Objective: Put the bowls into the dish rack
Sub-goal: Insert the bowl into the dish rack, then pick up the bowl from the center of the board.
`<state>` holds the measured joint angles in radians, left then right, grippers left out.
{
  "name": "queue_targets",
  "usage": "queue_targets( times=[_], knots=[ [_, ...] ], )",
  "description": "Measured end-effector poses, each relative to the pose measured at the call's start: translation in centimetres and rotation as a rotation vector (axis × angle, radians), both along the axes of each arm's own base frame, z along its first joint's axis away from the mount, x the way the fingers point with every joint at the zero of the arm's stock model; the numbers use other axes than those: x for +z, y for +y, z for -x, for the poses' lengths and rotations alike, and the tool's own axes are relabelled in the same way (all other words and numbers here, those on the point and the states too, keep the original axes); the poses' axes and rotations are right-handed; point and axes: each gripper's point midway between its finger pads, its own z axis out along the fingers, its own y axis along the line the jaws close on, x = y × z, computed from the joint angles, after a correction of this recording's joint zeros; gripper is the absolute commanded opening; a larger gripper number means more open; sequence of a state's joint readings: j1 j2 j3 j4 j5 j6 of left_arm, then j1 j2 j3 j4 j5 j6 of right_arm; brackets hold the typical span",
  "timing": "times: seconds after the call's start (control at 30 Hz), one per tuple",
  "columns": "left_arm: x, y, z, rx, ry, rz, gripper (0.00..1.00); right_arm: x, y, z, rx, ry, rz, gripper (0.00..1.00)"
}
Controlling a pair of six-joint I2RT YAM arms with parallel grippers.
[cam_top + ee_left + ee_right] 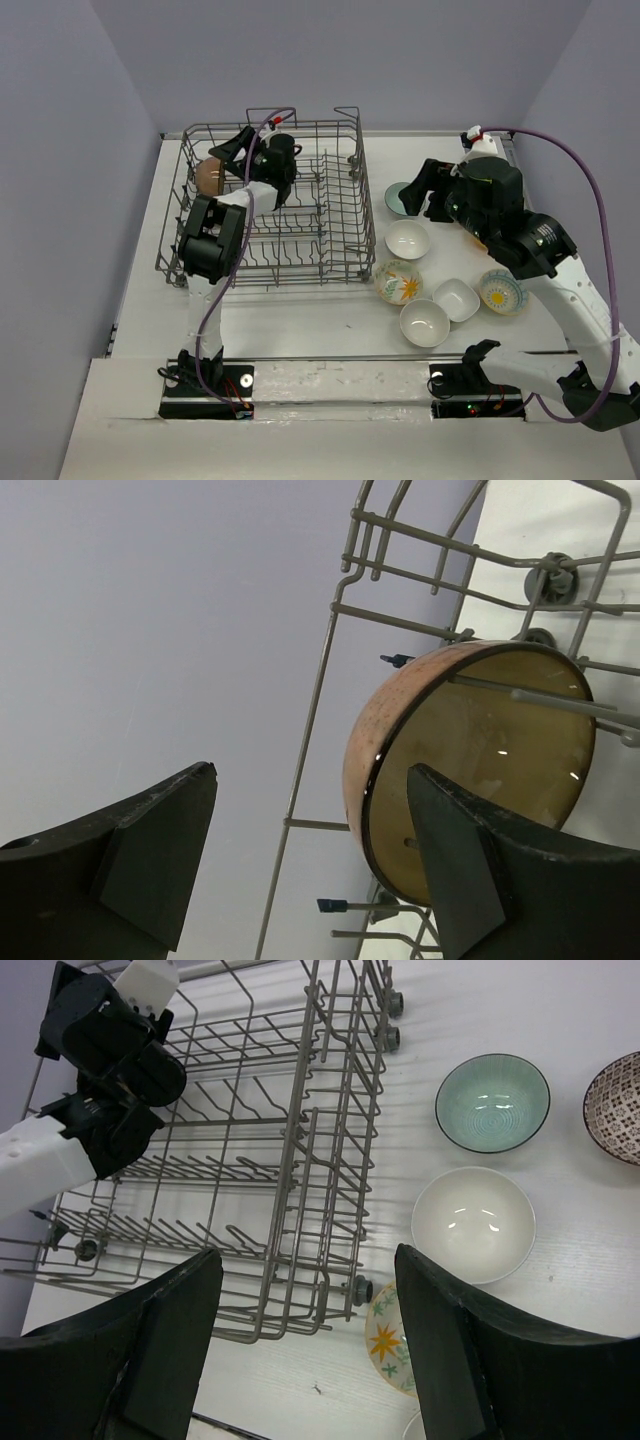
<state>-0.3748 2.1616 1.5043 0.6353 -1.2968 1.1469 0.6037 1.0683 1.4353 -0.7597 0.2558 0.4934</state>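
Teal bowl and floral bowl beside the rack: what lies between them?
A plain white bowl, between the teal bowl and the floral bowl; the right wrist view shows it best.

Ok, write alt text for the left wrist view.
A brown bowl stands on edge among the tines of the rack, its glossy inside towards the camera. The left gripper is open in the foreground, its two black fingers holding nothing, one overlapping the bowl's lower rim in the picture. A plain lavender wall fills the rest.
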Motion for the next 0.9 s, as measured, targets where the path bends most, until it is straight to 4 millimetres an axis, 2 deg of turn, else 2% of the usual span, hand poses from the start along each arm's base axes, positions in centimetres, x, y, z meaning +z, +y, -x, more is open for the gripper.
queue_targets(
  times=[0.13, 0.27, 0.4, 0.53, 0.57, 0.67, 0.73, 0.8, 0.87, 0.9],
  knots=[
    [0.3, -1.0, 0.2, -0.025, -0.008, 0.013, 0.9, -0.1, -0.3, 0.1, -0.012, 0.007, 0.011, 0.75],
    [2.4, -2.5, 0.8, -0.057, -0.049, 0.044, 0.9, 0.1, -0.9, 0.0, -0.042, 0.002, 0.02, 0.76],
    [7.4, -5.6, 2.3, -0.113, -0.169, 0.117, 0.9, 0.0, -2.3, -0.3, -0.111, -0.003, 0.051, 0.79],
    [13.4, -10.0, 6.0, -0.231, -0.342, 0.265, 0.91, -0.7, -4.3, -1.3, -0.232, -0.008, 0.115, 0.82],
    [16.0, -11.6, 7.8, -0.295, -0.406, 0.35, 0.91, -1.5, -5.0, -1.7, -0.276, 0.001, 0.145, 0.82],
    [21.4, -14.7, 10.7, -0.486, -0.529, 0.596, 0.91, -4.0, -5.8, -3.0, -0.338, 0.054, 0.213, 0.83],
    [24.6, -15.0, 12.7, -0.618, -0.602, 0.792, 0.91, -5.6, -6.3, -3.9, -0.372, 0.092, 0.246, 0.83],
    [26.8, -14.0, 14.7, -0.71, -0.662, 0.944, 0.93, -7.6, -7.7, -4.9, -0.42, 0.142, 0.277, 0.83],
    [27.7, -12.8, 16.9, -0.772, -0.697, 1.057, 0.93, -9.1, -9.2, -5.5, -0.46, 0.182, 0.288, 0.83],
    [27.8, -12.6, 17.7, -0.797, -0.7, 1.1, 0.93, -10.1, -10.7, -5.8, -0.497, 0.214, 0.292, 0.83]
  ],
)
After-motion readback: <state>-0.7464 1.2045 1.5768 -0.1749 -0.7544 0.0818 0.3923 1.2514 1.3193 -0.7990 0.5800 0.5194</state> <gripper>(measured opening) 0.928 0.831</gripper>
